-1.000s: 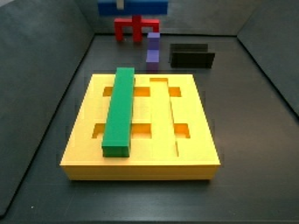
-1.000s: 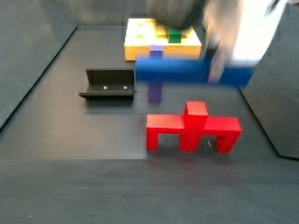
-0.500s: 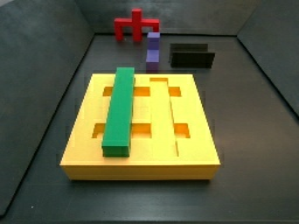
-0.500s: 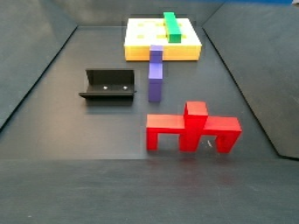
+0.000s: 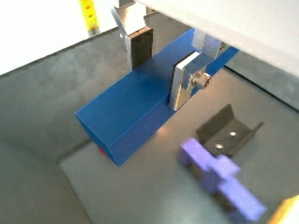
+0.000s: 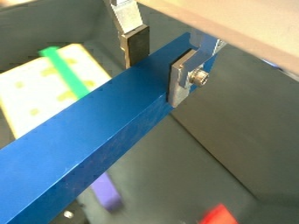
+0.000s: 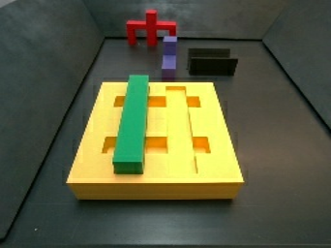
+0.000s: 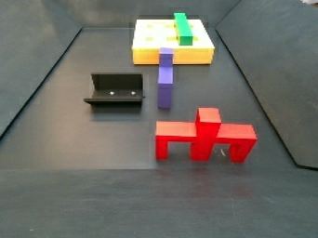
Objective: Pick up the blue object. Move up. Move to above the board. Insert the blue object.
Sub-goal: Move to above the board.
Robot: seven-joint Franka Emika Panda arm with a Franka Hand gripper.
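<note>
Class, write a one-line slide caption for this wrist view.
Gripper holds the blue bar high above the floor.

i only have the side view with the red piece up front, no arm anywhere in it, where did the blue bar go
Observer: The pincer holds the blue bar between its plates, as both wrist views show, up out of your frame.
Operator: is the board free for it
Observer: A wrist view shows the board below, with the green bar lying in one groove.
Operator: anything under the bar now
Observer: A wrist view shows the fixture and the purple block on the floor below it.
</note>
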